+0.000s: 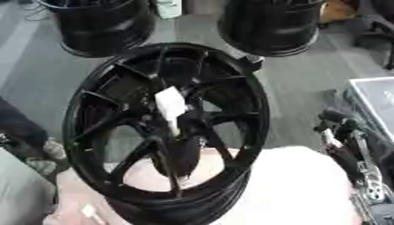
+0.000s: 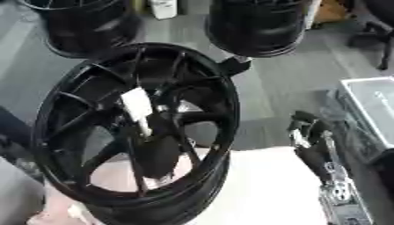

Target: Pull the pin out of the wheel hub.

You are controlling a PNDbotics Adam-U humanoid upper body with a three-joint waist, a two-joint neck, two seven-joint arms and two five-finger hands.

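A black spoked wheel hub (image 1: 92,132) stands on its rim, tilted, on a pale table (image 1: 300,189). A white pin (image 1: 170,104) with a blocky head and a thin stem sticks out of the hub's centre. My right hand (image 2: 309,143), black with silver parts, hangs to the right of the wheel with fingers relaxed and roughly level. It is apart from the rim and holds nothing. My left hand does not show; only a dark shape (image 1: 15,127) lies at the left edge.
Two more black wheels (image 1: 100,26) (image 1: 269,24) stand on the grey floor behind. A grey case (image 1: 377,101) sits at the right edge, just beyond my right hand. A white container (image 1: 168,8) stands between the far wheels.
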